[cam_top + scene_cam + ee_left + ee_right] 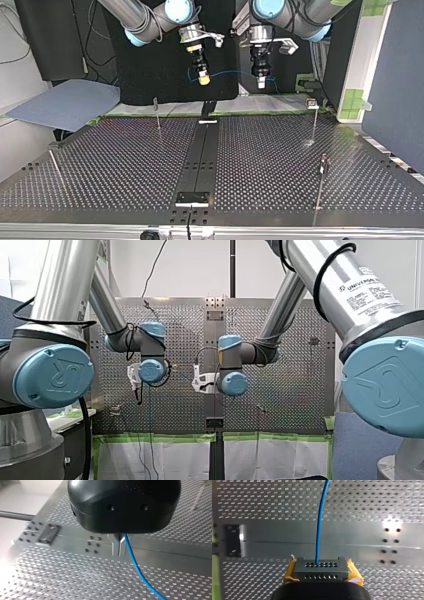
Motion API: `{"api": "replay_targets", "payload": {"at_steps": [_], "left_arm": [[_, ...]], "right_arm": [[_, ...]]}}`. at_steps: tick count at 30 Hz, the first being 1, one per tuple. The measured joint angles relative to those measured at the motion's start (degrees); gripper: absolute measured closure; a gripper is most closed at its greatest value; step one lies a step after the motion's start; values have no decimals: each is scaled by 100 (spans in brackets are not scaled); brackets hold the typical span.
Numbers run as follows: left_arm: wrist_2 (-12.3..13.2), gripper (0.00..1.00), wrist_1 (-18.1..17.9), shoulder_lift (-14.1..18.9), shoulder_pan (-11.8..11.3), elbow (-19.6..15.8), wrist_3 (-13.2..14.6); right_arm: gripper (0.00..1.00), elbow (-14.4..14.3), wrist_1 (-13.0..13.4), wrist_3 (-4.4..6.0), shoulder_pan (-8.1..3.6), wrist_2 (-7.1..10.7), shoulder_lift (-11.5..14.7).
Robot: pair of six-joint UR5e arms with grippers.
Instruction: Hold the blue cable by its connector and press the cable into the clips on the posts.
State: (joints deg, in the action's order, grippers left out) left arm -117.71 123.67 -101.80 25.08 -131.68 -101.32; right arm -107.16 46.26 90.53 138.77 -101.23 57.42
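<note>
Right now my right gripper [322,573] is pinching the dark grey connector [322,566] between its yellow pads [354,574], one pad pressing on each side of the block. The blue cable [319,525] is coming out of one of the small holes in the connector's face and running straight away from the gripper, over the perforated worktop [367,502] below.

My left gripper [119,546] is squeezing its two metal fingers [115,545] together on the same blue cable [140,572]. The cable is leaving the fingers on one side and sweeping off across the worktop's [62,580] central metal strip [162,548].

In the top view both arms are coming in from above and hanging well clear of the worktop [125,165]. My right gripper [203,77] is sitting at the view's left of centre and my left gripper [261,81] at its right of centre, near each other and at about the same height. The blue cable [230,73] is stretching between them in a shallow arc, in the air and touching nothing else.

Four thin posts are standing upright on the worktop: one [158,117] towards the back at the view's left, one [314,122] towards the back at its right carrying a small clip [312,103] on top, and one [320,190] nearer the camera at each side. The cable is lying apart from all of them, not sitting in any clip.
</note>
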Motion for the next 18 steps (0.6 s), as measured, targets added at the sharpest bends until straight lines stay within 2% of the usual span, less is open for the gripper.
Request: {"api": "replay_targets", "payload": {"at_steps": [12,18], "left_arm": [[-275,100,677,670,-107,479,-86],[-395,100,958,766,-181,537,-84]], "right_arm": [[100,652,-645,23,-139,272,655],[100,934,-752,60,-178,392,976]]}}
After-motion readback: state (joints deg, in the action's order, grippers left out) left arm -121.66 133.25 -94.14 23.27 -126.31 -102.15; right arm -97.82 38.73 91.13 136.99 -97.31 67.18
